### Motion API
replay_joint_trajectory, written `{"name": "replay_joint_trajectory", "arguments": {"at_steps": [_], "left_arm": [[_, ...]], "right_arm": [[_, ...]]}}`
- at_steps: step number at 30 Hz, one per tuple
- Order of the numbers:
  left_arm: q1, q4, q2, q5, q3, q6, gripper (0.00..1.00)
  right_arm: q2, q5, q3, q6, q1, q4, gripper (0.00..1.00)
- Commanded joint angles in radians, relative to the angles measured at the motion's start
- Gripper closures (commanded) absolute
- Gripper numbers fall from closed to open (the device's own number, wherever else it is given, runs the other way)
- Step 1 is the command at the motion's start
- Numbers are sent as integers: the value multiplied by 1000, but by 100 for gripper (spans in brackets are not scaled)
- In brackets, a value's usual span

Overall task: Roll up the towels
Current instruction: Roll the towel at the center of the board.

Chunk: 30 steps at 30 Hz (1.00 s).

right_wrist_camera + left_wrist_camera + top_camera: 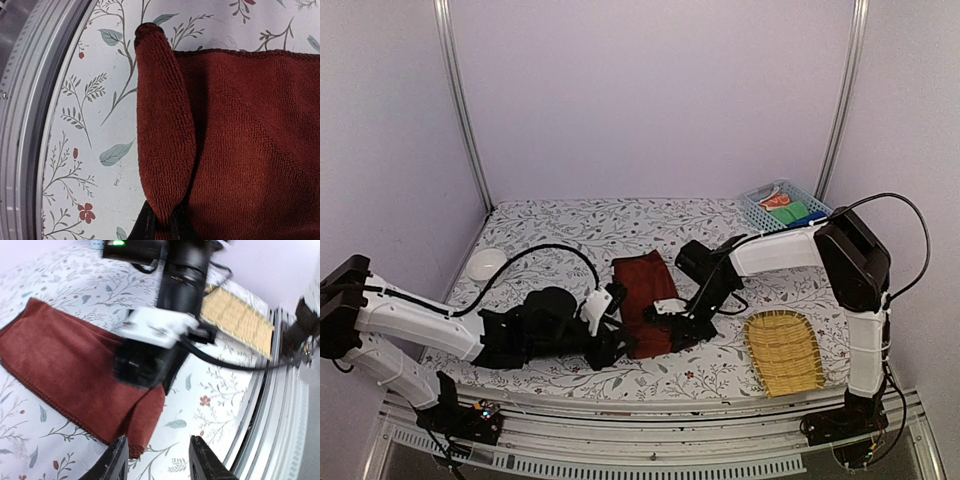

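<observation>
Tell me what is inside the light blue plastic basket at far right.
An orange-red cloth, a bright green cloth and a bit of royal blue cloth; anything beneath them is covered.

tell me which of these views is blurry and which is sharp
Left wrist view: the right arm is smeared by motion blur, the reddish-brown towel under it soft too. Right wrist view: sharp, terry weave crisp. Top external view: even light, no glare.
</observation>
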Motion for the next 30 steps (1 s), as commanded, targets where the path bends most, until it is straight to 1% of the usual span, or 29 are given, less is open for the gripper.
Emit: {"name": "replay_joint_trajectory", "arguments": {"at_steps": [1,3,5,8,13,16,19,23,27,30], "left_arm": [[-152,4,72,-286,-5,313,56],[-202,-12,137,-298,44,405,58],[-210,-48,210,-280,116,464,60],[-210,-62,303,-270,190,544,63],[-203,-51,417,-277,276,657,57],[-188,-91,476,-245,325,681,56],[-177,-112,497,-236,339,690,57],[-149,-124,508,-218,337,678,61],[-141,-140,531,-242,347,670,63],[-141,-139,540,-224,350,660,69]], "right_arm": [[154,-119,126,20,-40,-351,91],[204,-156,184,17,-55,-412,92],[243,-181,219,5,-63,-453,92],[265,-186,236,0,-67,-469,92],[272,-172,245,12,-68,-470,92],[272,-166,249,18,-68,-468,92],[272,-168,252,24,-69,-464,92],[272,-179,259,26,-69,-463,92],[308,-185,267,28,-69,-464,92],[309,-187,269,28,-70,-468,92]]}}
